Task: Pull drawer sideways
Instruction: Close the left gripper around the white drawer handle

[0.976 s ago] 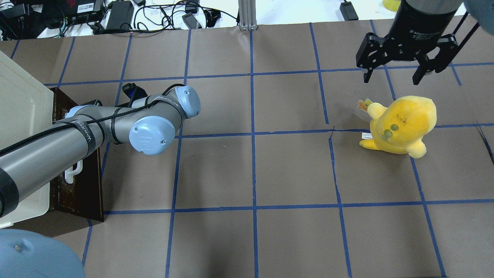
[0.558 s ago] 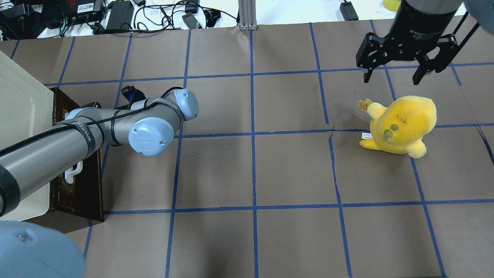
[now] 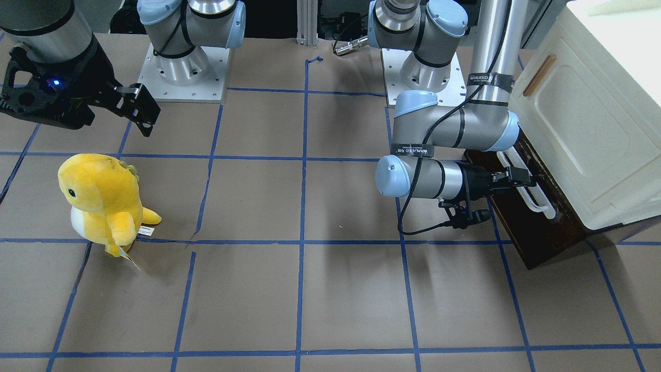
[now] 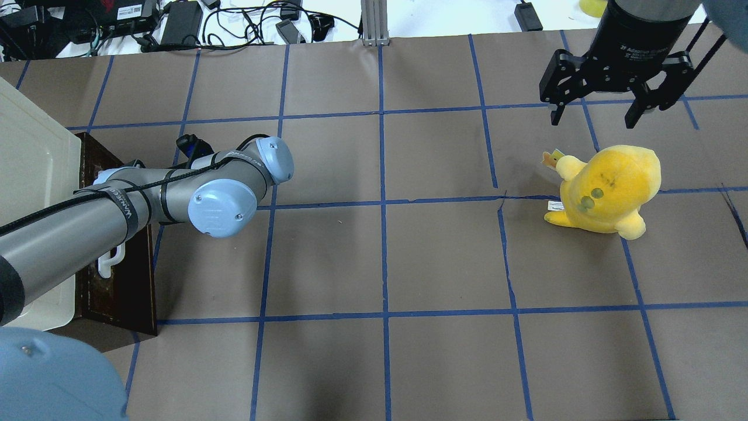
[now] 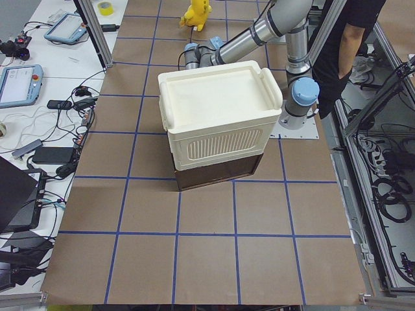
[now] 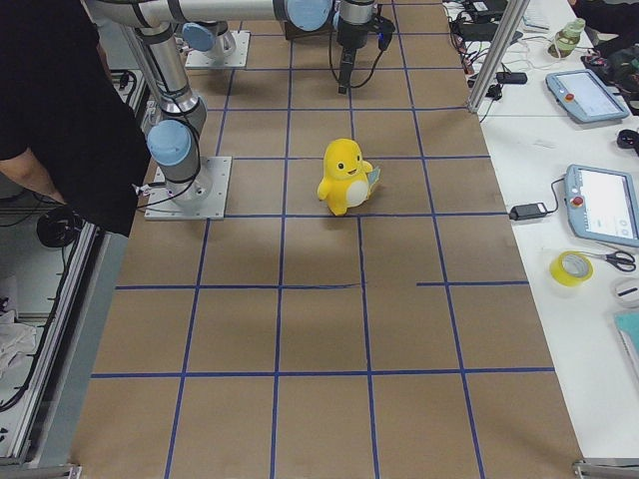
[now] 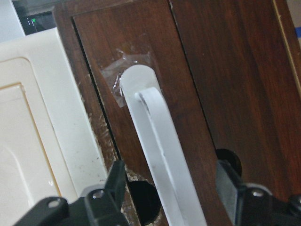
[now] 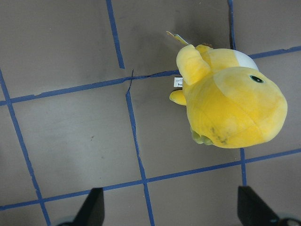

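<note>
The drawer (image 3: pixel 522 233) has a dark brown front and a long white bar handle (image 3: pixel 533 195); it sits shut under the cream cabinet and also shows in the overhead view (image 4: pixel 120 283). My left gripper (image 3: pixel 522 178) is at the handle. In the left wrist view the handle (image 7: pixel 157 150) runs between the two black fingers (image 7: pixel 114 182), which stand wide apart on either side without touching it, so the gripper (image 7: pixel 171 188) is open. My right gripper (image 4: pixel 595 117) hangs open and empty above the table at the far side.
The cream cabinet (image 3: pixel 583 129) stands on top of the drawer at the table's left end. A yellow plush toy (image 4: pixel 608 187) stands under the right gripper. Cables and devices (image 4: pixel 175 23) lie beyond the far edge. A person (image 5: pixel 350 32) stands behind the robot.
My left arm has moved a little further toward the drawer front. The right arm, the plush toy and the drawer have not moved.
</note>
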